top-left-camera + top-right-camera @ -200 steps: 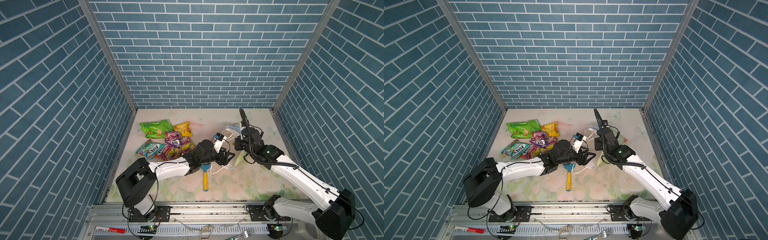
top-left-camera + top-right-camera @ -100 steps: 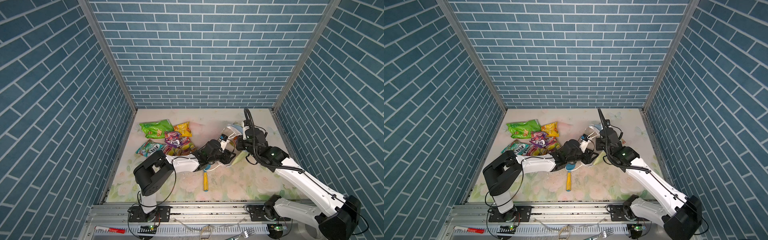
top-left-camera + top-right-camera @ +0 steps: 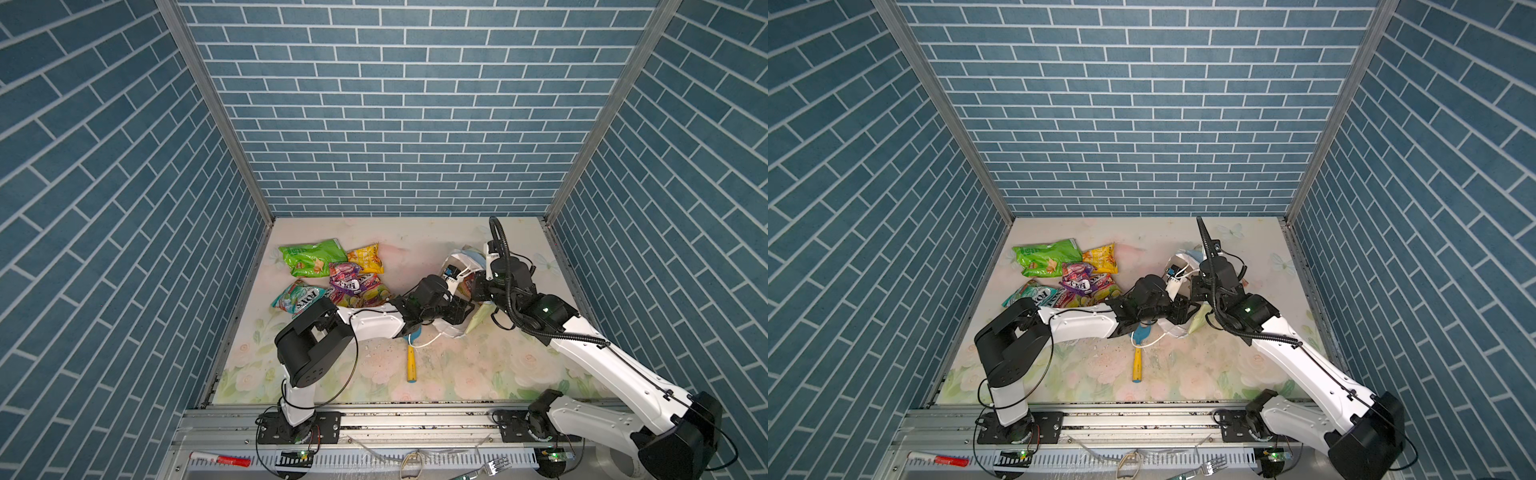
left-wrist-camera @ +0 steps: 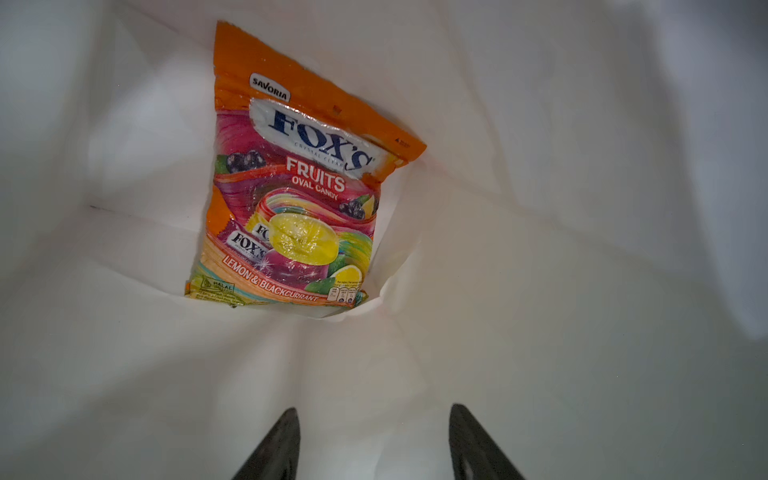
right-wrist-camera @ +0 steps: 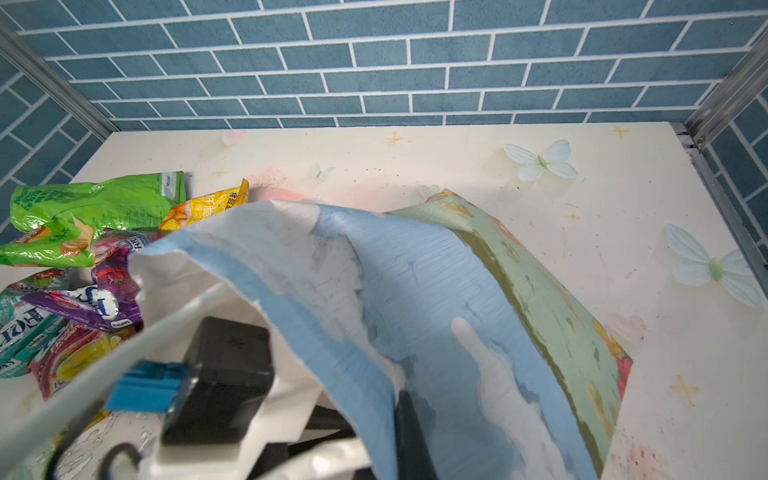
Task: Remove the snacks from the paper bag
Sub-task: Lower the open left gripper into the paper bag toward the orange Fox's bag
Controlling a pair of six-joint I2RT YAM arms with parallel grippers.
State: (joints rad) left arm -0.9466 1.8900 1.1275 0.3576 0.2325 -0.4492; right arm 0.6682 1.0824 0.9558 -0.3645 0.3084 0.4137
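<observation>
**A:** Right, what do the top views show?

**B:** On a floral bench (image 3: 498,365), loose snacks (image 3: 332,276) lie heaped at the far left. They include a green packet (image 3: 311,258), a yellow packet (image 3: 366,257) and a purple packet (image 3: 344,277). The paper bag (image 3: 477,321) lies tilted right of centre with its mouth turned toward the left arm (image 3: 370,322). That arm reaches into the mouth, so its tip is hidden here. A toy rake (image 3: 411,359) lies just in front of the bag.

**A:** And the left wrist view?

**B:** It shows the white inside of the bag. One orange-red fruit candy packet (image 4: 291,187) lies flat against the paper at the deep end. The left end effector (image 4: 374,446) is partly open and holds nothing. Its two dark fingertips (image 4: 274,449) are well short of the packet.

**A:** And the right wrist view?

**B:** The bag's sky-and-cloud wall drapes over the right end effector (image 5: 409,424). It is fully closed and appears to pinch that wall, holding the mouth open. A white cord handle (image 5: 166,328) crosses the mouth beside the left wrist's camera housing.

**A:** What could go wrong from here?

**B:** The packet is glossy and lies flush against the paper. The fingertips could skid off it, or nip the lining along with it, and then pulling would drag the whole bag. If the right pinch slips, the mouth could fold onto the left arm. On the way out, the cord could snag the wrist.
</observation>
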